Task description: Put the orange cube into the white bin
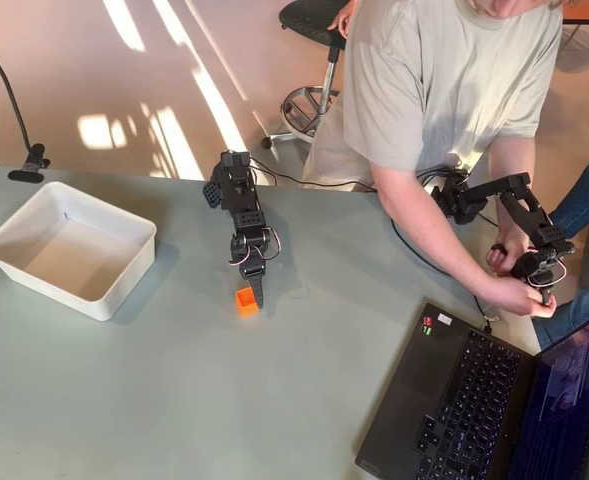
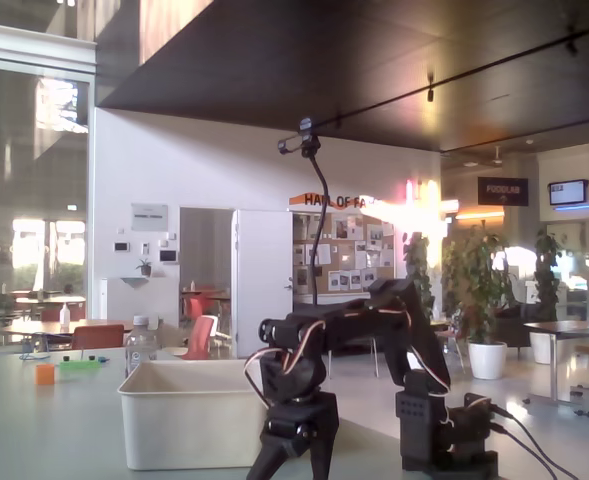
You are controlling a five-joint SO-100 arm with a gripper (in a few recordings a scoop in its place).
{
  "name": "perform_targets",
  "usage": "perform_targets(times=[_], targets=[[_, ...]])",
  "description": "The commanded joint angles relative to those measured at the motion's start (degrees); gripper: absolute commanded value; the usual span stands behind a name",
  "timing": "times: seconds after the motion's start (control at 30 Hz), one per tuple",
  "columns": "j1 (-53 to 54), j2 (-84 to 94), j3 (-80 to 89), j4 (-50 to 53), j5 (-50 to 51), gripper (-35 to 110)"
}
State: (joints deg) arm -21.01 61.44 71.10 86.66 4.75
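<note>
- The orange cube (image 1: 246, 300) sits on the grey-green table (image 1: 174, 400), its hollow top facing up in the overhead view.
- My gripper (image 1: 255, 292) points down at the table just beside the cube, on its right in the overhead view; 1 dark finger (image 1: 258, 290) stands right against the cube's right face, though I cannot tell whether it actually touches.
- My fingers are open, though I cannot tell how far: from above they merge into 1 dark shape, and the fixed view cuts off their tips at the bottom edge. Nothing is held between them that I can see.
- My arm (image 1: 239, 205) stretches back from the cube toward the table's far edge, where its base stands.
- The white bin (image 1: 14, 232) lies well apart from the cube, to its left and a little farther back in the overhead view.
- In the fixed view the bin (image 2: 189, 420) stands behind and left of my gripper (image 2: 296, 450).
- A laptop (image 1: 474, 400) lies open well to the right of the cube, at the near right corner of the table.
- A person in a pale shirt (image 1: 444, 70) leans over the far right side of the table, well apart from the cube.
</note>
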Motion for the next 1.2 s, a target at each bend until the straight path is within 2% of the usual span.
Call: perform_targets(times=[0.0,0.43,0.77,1.17], targets=[[0.09,0.35,-2.02,-3.87,-0.18,86],[0.44,-4.22,-2.02,-5.8,-0.18,85],[4.83,-5.36,-1.93,-5.71,-0.09,85],[3.87,-5.45,-2.02,-5.8,-0.18,85]])
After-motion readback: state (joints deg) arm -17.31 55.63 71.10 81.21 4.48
